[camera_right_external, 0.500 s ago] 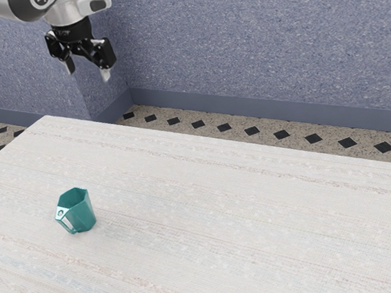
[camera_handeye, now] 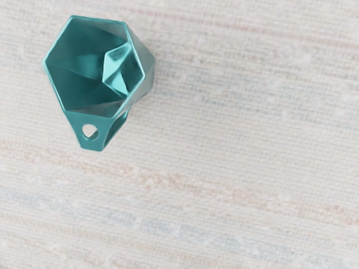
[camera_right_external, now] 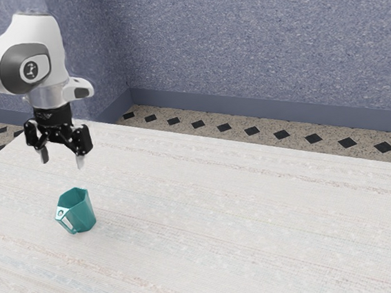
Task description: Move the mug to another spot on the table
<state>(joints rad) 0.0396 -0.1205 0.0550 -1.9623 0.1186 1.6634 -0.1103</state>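
The pincer (camera_right_external: 61, 158) hangs released, fingers spread, above the upright teal mug (camera_right_external: 75, 210) (camera_handeye: 98, 73) on the tabletop (camera_right_external: 258, 217), at the exterior view's left.

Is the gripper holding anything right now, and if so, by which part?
Nothing is held. The gripper hangs open above the teal mug, which stands on the table, clear of the fingers.
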